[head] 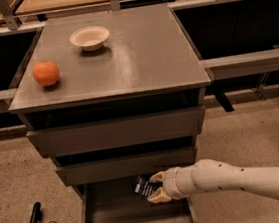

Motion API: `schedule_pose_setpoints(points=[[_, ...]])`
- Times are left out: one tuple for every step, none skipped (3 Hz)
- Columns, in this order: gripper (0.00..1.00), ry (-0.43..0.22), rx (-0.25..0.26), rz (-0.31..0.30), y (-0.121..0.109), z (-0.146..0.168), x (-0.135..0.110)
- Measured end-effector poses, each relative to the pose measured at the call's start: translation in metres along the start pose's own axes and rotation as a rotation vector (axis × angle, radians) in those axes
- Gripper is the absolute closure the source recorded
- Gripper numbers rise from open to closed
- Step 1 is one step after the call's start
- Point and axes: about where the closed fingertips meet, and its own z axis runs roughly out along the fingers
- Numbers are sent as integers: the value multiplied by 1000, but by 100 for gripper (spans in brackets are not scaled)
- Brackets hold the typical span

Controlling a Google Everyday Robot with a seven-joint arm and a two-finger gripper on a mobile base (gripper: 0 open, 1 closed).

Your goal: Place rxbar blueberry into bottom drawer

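We've got the end effector [156, 187] clamped on the rxbar blueberry [144, 187], the bar jutting left, poised over the open bottom drawer [133, 216].

The only print in view is pale lettering on the dark wrapper of the rxbar blueberry [144, 187], and it cannot be read: no word, brand or number can be made out. The bar is pinched between the fingers of the hand [155, 187], which hangs over the open bottom drawer [137, 220], just under the middle drawer front [125, 166].
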Motion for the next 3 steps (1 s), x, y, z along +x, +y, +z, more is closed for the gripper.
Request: schedule_pose_setpoints(points=[[100, 0, -29, -1, -3, 11, 11], [100, -31, -58, -18, -13, 25, 31], [100, -99, -122, -56, -23, 63, 65]])
